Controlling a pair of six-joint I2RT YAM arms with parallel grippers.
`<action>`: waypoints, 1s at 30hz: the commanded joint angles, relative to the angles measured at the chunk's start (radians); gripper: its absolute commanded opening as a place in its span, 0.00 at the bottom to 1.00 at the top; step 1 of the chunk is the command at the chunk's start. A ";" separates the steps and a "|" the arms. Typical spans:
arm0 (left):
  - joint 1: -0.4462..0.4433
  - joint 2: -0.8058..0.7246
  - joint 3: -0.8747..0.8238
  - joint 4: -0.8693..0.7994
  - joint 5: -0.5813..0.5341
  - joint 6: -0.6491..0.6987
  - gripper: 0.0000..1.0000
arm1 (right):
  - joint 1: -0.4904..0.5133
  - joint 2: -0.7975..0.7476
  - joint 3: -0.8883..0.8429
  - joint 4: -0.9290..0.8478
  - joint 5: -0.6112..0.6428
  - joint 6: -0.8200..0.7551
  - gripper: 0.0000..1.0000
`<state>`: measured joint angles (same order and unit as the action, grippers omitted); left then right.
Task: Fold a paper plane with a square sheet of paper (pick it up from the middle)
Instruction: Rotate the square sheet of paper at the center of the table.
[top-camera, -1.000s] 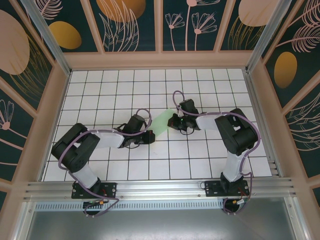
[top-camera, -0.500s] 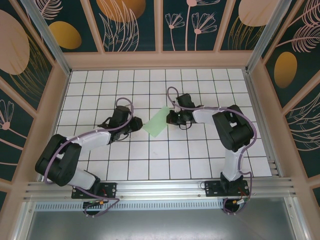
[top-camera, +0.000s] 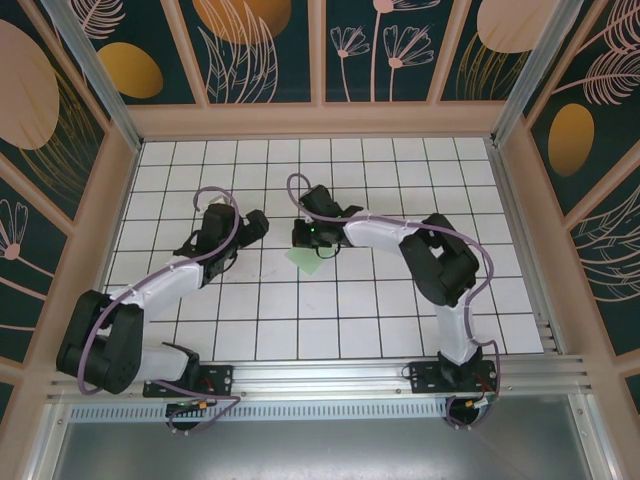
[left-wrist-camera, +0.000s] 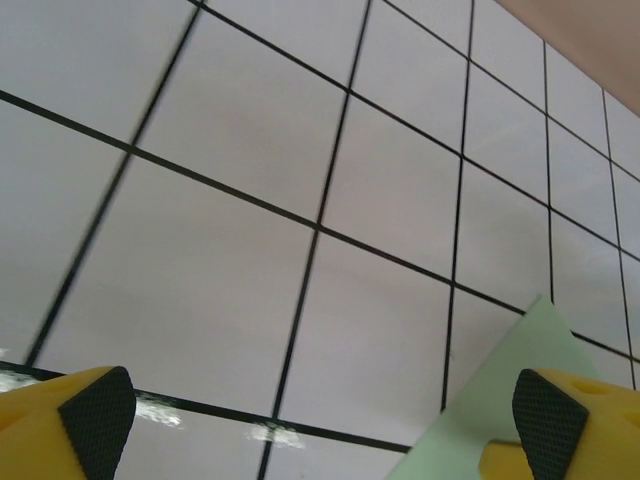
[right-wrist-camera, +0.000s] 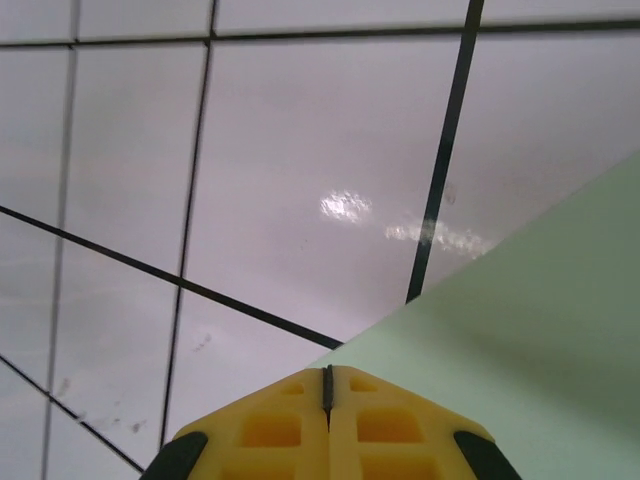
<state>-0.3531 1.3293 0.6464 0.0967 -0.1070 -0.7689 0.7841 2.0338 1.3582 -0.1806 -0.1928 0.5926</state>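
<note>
While the left hand (left-wrist-camera: 325, 410) stands spread wide, gripping nothing, the paper (top-camera: 300, 260), pale green, sits low over the gridded worktop (top-camera: 380, 300) near its centre, one corner beside that hand's fingertip. Right hand (right-wrist-camera: 327, 388): fingers pressed together, apparently pinching the paper's edge.

Near the middle of the tiled table (top-camera: 400, 300) lies the paper plane (top-camera: 302, 260). The right gripper (top-camera: 314, 244) overlaps its 12 o'clock edge. The left gripper (top-camera: 257, 223) sits apart at 10 o'clock.
</note>
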 joint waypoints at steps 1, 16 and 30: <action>0.029 -0.046 -0.024 -0.043 -0.062 -0.008 0.99 | 0.019 0.064 0.055 -0.089 0.043 0.032 0.00; 0.061 -0.010 -0.042 -0.041 0.063 0.018 0.98 | 0.043 -0.045 -0.183 -0.145 -0.148 -0.249 0.00; 0.059 0.034 -0.074 0.107 0.466 0.061 0.96 | -0.047 -0.220 -0.241 0.029 0.144 0.047 0.17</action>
<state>-0.2989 1.3533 0.5995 0.1120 0.1989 -0.7254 0.7589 1.8172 1.1053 -0.1635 -0.1631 0.5545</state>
